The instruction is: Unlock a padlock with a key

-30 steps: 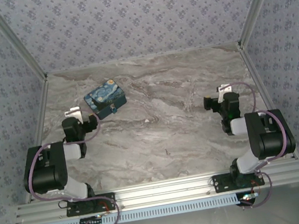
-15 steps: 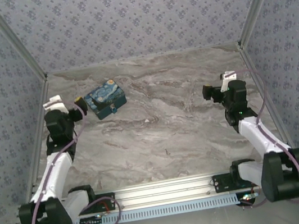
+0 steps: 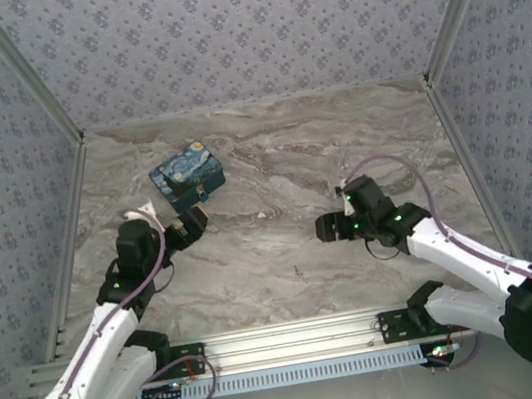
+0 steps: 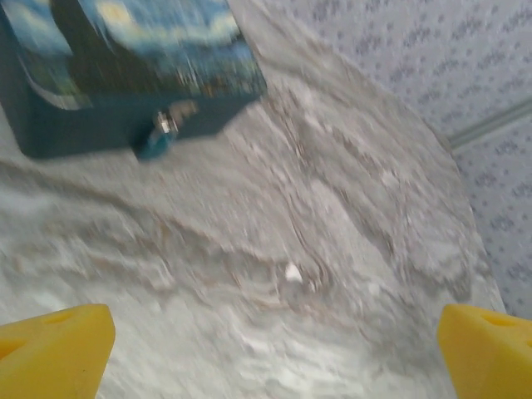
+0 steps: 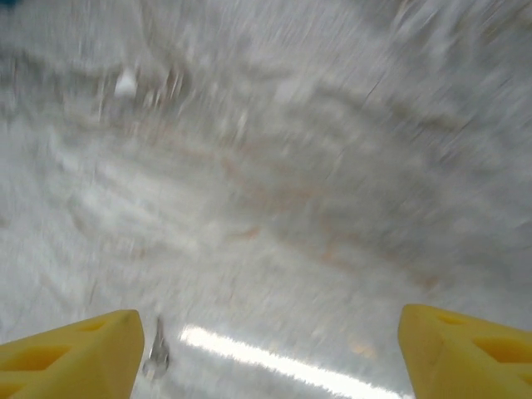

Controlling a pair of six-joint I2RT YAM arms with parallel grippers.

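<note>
The tiny blue padlock (image 4: 156, 138) with its silvery part hangs on the front of the starry-night painted box (image 3: 186, 175), and it also shows as a speck (image 3: 202, 191) from above. My left gripper (image 3: 192, 223) hovers just in front of the box, open, with its yellow fingers (image 4: 54, 349) wide apart and nothing between them. My right gripper (image 3: 327, 228) is low over the middle of the table, open and empty. A small silvery key (image 5: 156, 351) lies on the marble right beside its left finger (image 5: 71, 353). Both wrist views are blurred.
A small white speck (image 3: 267, 216) lies on the marble table (image 3: 339, 147) between the two grippers, seen as speck (image 4: 293, 272) and speck (image 5: 126, 81) from the wrists. Patterned walls close in the left, back and right sides.
Both arms have swung inward and up. The left gripper moved right, to just in front of the box. The right gripper moved left towards the table's middle.
</note>
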